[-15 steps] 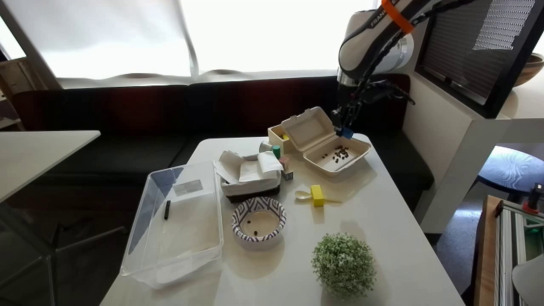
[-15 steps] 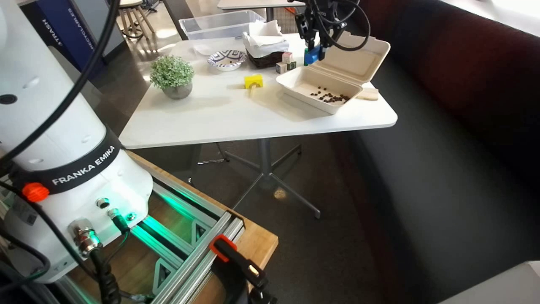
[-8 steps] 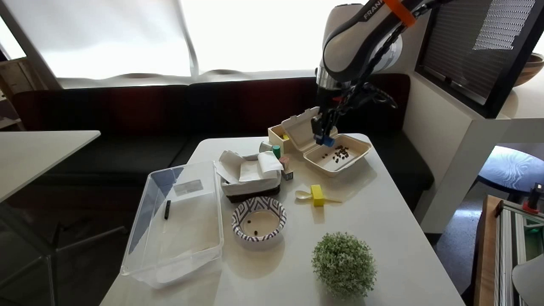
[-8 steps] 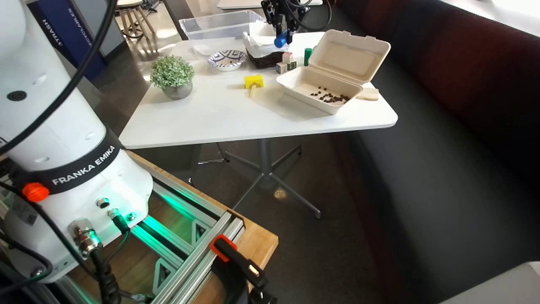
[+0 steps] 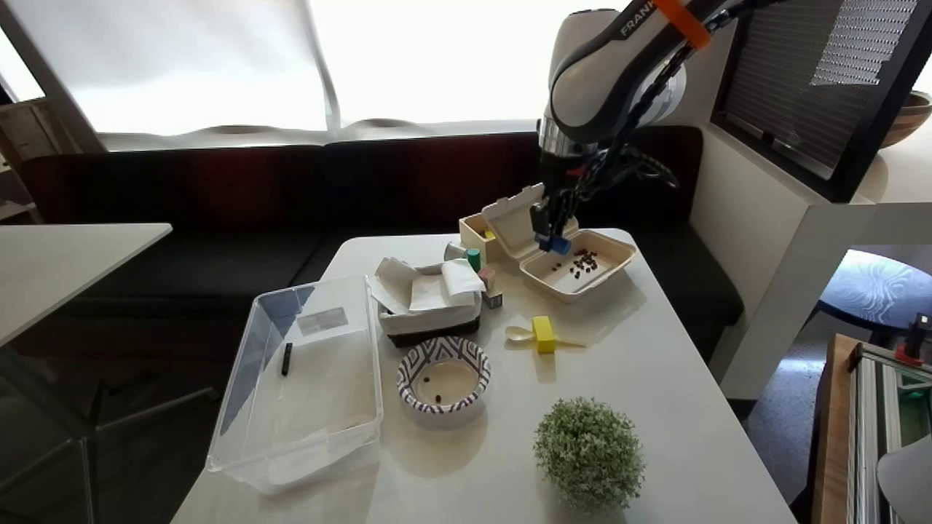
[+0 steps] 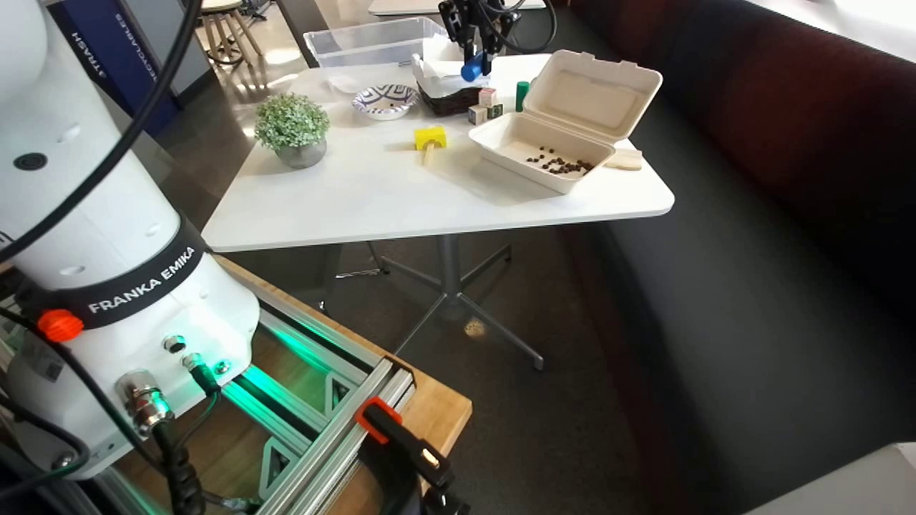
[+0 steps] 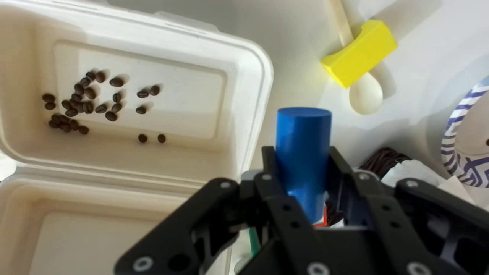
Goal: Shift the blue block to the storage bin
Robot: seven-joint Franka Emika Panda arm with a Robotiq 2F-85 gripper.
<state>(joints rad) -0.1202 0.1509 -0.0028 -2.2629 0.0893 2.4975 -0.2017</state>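
The blue block is a smooth blue cylinder [image 7: 303, 141], held between the two black fingers of my gripper [image 7: 301, 162] in the wrist view. The fingers touch it on both sides. In the exterior views, the block [image 5: 560, 245] [image 6: 471, 69] is held in the air above the table at its far end, near the clamshell box and the lined basket. The storage bin [image 5: 313, 400] is the large clear tub at the table's edge, beyond the basket and bowl from my gripper. It also shows in an exterior view [image 6: 372, 48]. A dark marker-like stick [image 5: 286, 359] is in it.
The open clamshell box [image 7: 244, 114] holds coffee beans. A paper-lined basket [image 5: 433, 320] and a patterned bowl [image 5: 444, 407] stand between my gripper and the bin. A yellow block [image 5: 543, 335] lies on a spoon. A plant [image 5: 588, 455] and small letter blocks [image 6: 478, 114] stand nearby.
Over the last second my gripper has swung with the blue block away from the clamshell box, toward the basket and bin side. In the last half second it moved only slightly.
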